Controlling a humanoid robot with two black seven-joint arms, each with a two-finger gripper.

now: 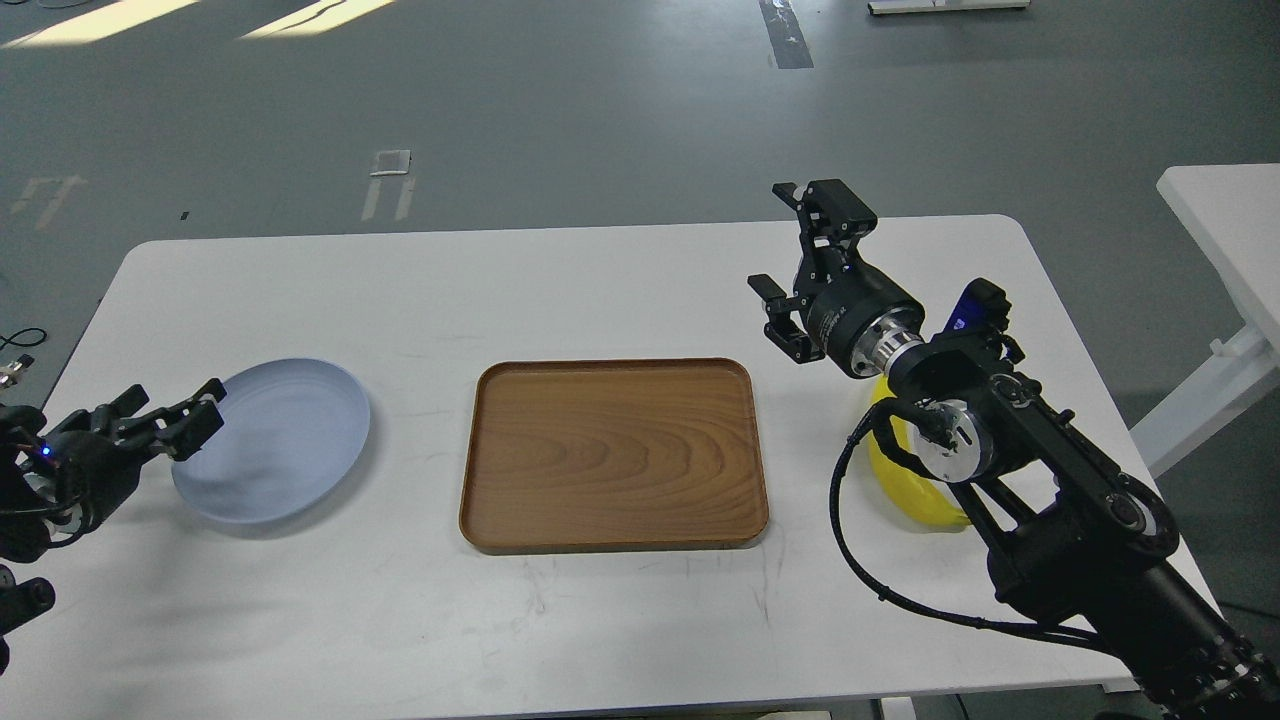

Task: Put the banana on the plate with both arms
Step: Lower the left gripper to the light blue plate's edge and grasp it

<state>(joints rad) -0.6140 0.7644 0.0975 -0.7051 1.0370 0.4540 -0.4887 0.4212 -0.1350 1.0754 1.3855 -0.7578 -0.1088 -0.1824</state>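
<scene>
While one banana [905,480], one plate [290,440], one tray [612,455] lie apart, right fingers [785,262] spread wide, left fingers [205,400] hover open by the plate's rim.

Both arms are matte black, chunky jointed segments; the right arm [1060,490] has shiny silver rings at the wrist and a round silver cap on one joint; a black cable loops loose off its side; small blue-lit patch near the wrist; the left arm [50,475] shows a tiny blue LED too; black pronged ends on both.
</scene>
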